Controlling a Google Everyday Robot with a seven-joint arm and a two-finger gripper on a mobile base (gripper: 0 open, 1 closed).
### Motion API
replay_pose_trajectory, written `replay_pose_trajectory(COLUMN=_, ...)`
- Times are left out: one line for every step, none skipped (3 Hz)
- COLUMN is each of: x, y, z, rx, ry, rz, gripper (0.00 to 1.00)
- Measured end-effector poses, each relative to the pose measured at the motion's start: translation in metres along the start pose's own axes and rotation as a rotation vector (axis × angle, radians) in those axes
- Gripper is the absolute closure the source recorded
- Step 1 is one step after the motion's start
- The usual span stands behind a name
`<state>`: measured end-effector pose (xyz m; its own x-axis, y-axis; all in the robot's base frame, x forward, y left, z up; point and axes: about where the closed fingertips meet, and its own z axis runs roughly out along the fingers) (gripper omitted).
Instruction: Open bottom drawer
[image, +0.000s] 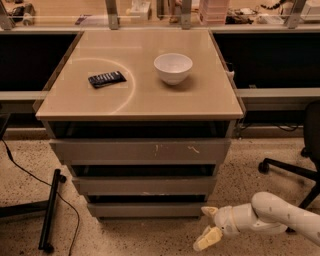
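The bottom drawer (145, 209) is the lowest, shortest grey front of the tan-topped cabinet (140, 97). It sits flush under the middle grey front (145, 185) and the tall scratched top front (140, 151). My gripper (208, 226) reaches in low from the right on a white arm (280, 217). It is open, with one finger (209, 212) up by the drawer's right end and the other finger (207, 239) lower, near the floor. It holds nothing.
A white bowl (173, 68) and a black remote (107, 79) lie on the cabinet top. A black stand and cable (50, 210) lie on the speckled floor at left. An office chair base (290, 170) stands at right. Dark desks flank the cabinet.
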<state>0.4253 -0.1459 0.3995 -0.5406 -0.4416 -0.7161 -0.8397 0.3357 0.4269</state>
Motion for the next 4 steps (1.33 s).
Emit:
replay_pose_trajectory(x=-0.001, y=0.000, z=0.003, rx=-0.006, ry=0.002, rz=-0.003, gripper=0.00)
replay_pose_trajectory(x=0.009, y=-0.003, z=0.003, rx=0.022, ry=-0.067, rz=-0.018, gripper=0.00)
replay_pose_trajectory(x=0.032, y=-0.020, z=0.022, rx=0.014, ry=-0.193, rz=-0.050, gripper=0.00)
replay_pose_trajectory(x=0.051, y=-0.046, z=0.047, rx=-0.009, ry=-0.272, rz=-0.047, gripper=0.00)
